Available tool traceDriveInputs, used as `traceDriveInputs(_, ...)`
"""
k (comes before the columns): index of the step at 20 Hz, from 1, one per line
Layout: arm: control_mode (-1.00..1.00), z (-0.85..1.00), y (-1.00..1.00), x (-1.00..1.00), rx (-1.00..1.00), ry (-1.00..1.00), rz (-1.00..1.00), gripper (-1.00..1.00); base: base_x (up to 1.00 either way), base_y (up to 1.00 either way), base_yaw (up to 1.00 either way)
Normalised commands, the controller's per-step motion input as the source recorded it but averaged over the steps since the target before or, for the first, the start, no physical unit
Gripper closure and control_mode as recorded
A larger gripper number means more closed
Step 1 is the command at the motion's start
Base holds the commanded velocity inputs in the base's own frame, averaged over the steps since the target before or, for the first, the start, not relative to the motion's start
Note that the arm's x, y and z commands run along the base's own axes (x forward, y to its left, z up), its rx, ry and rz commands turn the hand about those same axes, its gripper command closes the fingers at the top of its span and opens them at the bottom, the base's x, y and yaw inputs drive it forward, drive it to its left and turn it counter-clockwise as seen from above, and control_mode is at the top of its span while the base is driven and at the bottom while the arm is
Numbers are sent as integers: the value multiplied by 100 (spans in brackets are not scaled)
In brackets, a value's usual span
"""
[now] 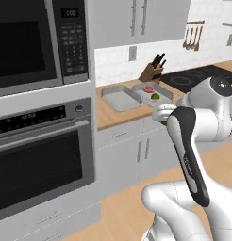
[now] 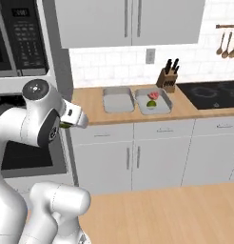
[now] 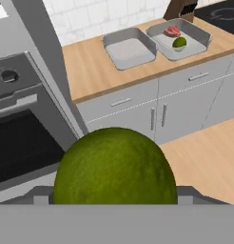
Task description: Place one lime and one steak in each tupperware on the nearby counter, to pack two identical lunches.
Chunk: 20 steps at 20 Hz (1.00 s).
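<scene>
The hand [image 3: 114,202] carries a lime [image 3: 115,167], jaws spread wide around it, out over the floor short of the counter [image 3: 95,71]. Ahead of it sit two tubs side by side: the left tub [image 3: 128,47] bare, the right tub [image 3: 183,38] already holding steak and lime. I'd say straight ahead, the left one.

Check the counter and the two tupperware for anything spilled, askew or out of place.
Nothing stands out. Both containers sit flat side by side on the counter: the right tupperware holds a steak and a lime, the left tupperware has nothing in it yet. A second lime sits at the gripper, away from the counter.
</scene>
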Motion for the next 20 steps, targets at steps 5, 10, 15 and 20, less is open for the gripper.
traceDriveInputs(5,100,0,0,0,0,0,0,100,73,-100,-13)
traceDriveInputs(10,100,0,0,0,0,0,0,100,95,-100,2)
traceDriveInputs(15,100,0,0,0,0,0,0,100,95,-100,-11)
traceDriveInputs(20,100,0,0,0,0,0,0,100,79,-53,-20)
